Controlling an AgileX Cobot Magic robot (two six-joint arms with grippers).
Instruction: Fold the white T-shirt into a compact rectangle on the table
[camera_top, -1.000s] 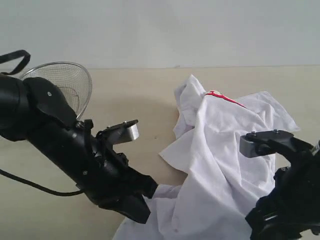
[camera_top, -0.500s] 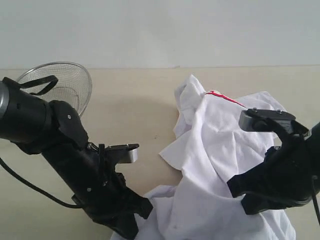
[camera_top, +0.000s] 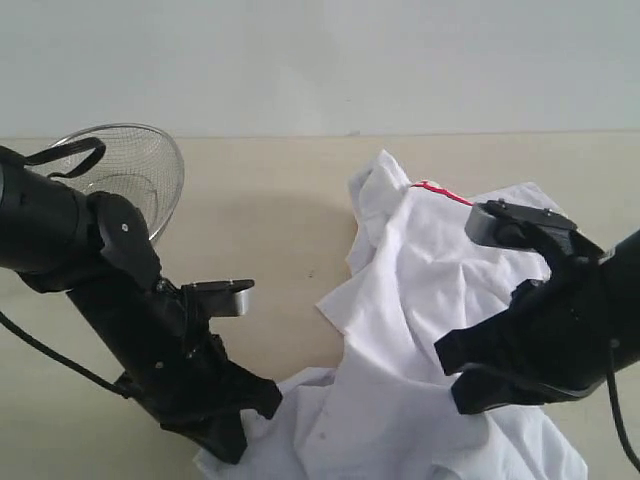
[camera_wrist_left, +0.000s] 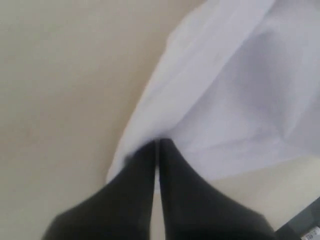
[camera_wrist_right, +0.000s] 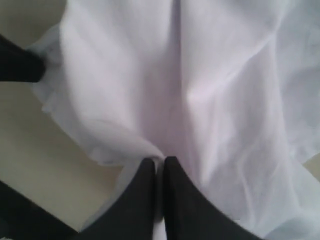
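Observation:
The white T-shirt (camera_top: 420, 300) lies crumpled on the beige table (camera_top: 260, 220), with a streak of red lettering at its top. My left gripper (camera_top: 235, 435) is at the shirt's lower left edge, shut on a fold of the white cloth (camera_wrist_left: 210, 100); its tips (camera_wrist_left: 157, 145) pinch the hem. My right gripper (camera_top: 460, 385) is low on the shirt's right side, shut on a bunched ridge of the fabric (camera_wrist_right: 200, 85), the tips (camera_wrist_right: 160, 161) pressed together with cloth between them.
A wire mesh bowl (camera_top: 135, 170) stands at the back left of the table, behind the left arm. A pale wall runs along the table's far edge. Bare tabletop (camera_wrist_left: 60, 90) shows beside the left gripper.
The right gripper has closed on the shirt and moved left and up over it. The left arm has pulled the lower left hem leftward, spreading the cloth.

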